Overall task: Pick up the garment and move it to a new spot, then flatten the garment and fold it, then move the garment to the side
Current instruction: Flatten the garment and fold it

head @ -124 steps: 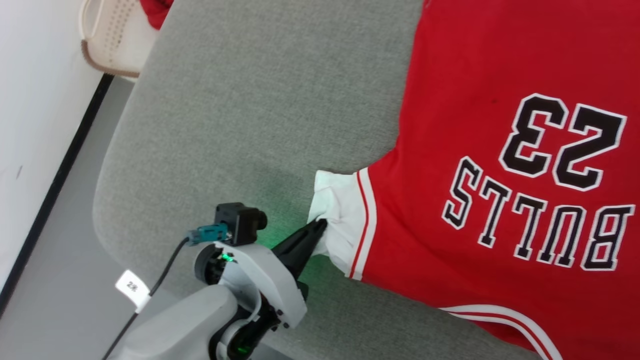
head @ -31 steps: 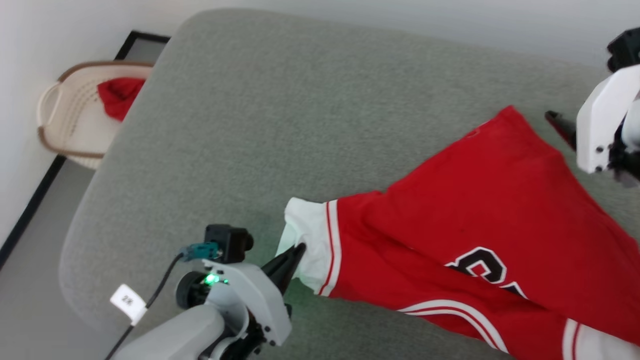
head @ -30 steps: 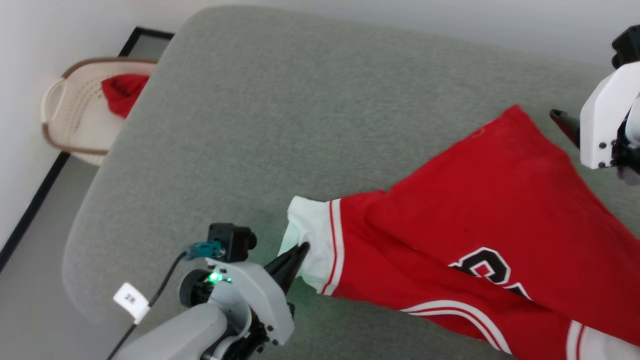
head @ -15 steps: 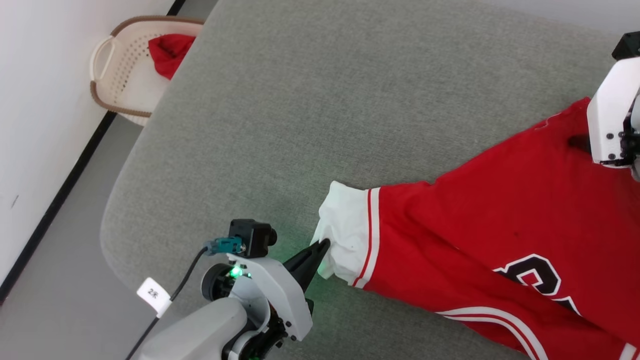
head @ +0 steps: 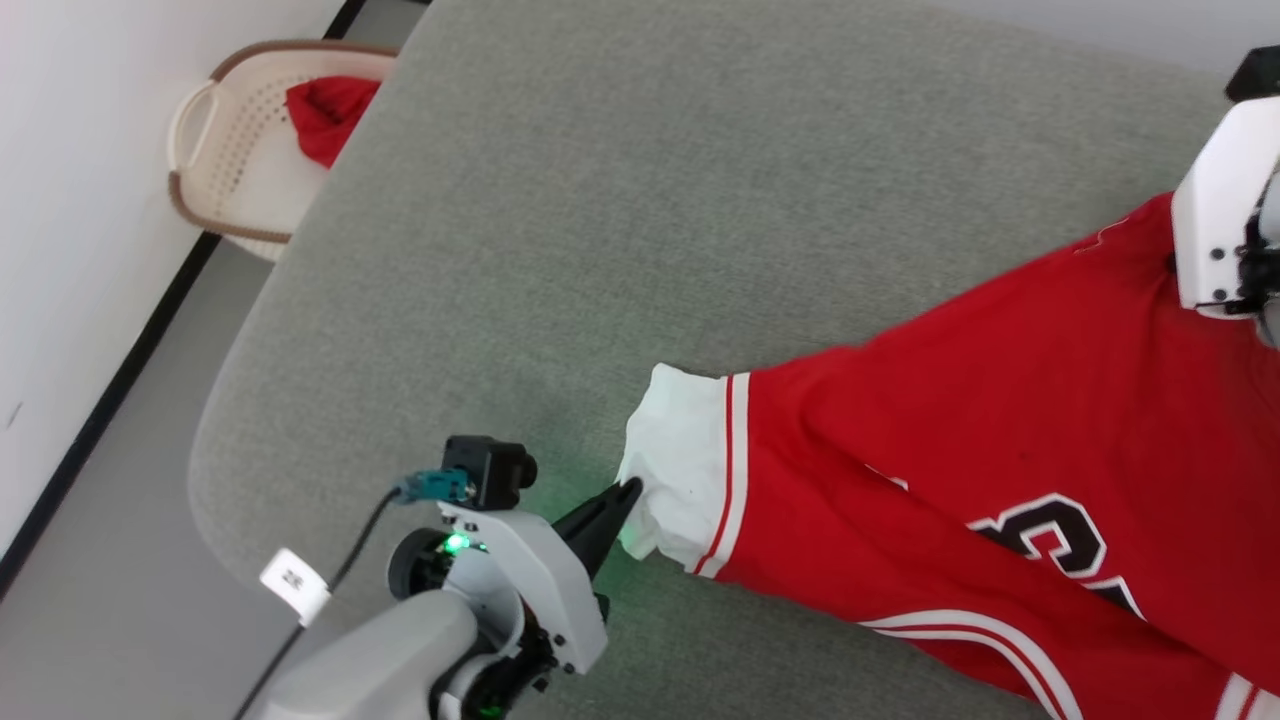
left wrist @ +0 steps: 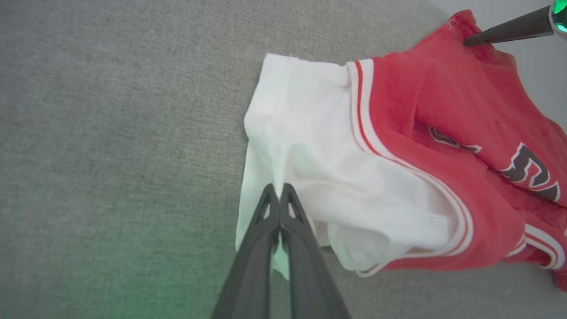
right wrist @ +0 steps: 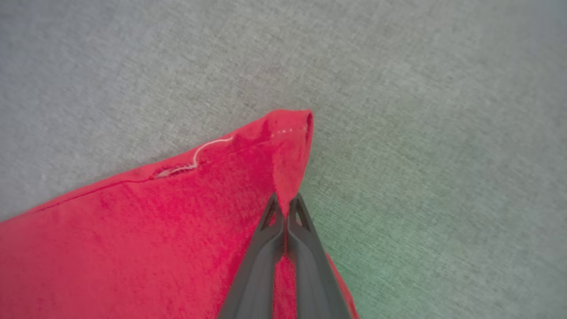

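Note:
The red jersey garment (head: 1000, 420) lies bunched across the grey padded table (head: 600, 200), with part of its black lettering (head: 1050, 535) showing among folds. My left gripper (head: 630, 492) is shut on the white sleeve (head: 680, 460); in the left wrist view its tips (left wrist: 279, 190) pinch a ridge of white cloth (left wrist: 336, 155). My right gripper (right wrist: 285, 204) is shut on the garment's red hem corner (right wrist: 288, 146), which stands up in a peak. The right arm's white housing (head: 1215, 220) hides that corner in the head view.
A cream laundry basket (head: 225, 170) stands on the floor past the table's far left corner, with a small plain red cloth bundle (head: 325, 115) in it. A white wall with a black skirting strip (head: 100, 420) runs along the left. Bare grey padding stretches beyond the garment.
The jersey lay flat with its full lettering showing; now it is drawn into folds. The right gripper went from beside the hem corner to shut on it. The head camera shifted.

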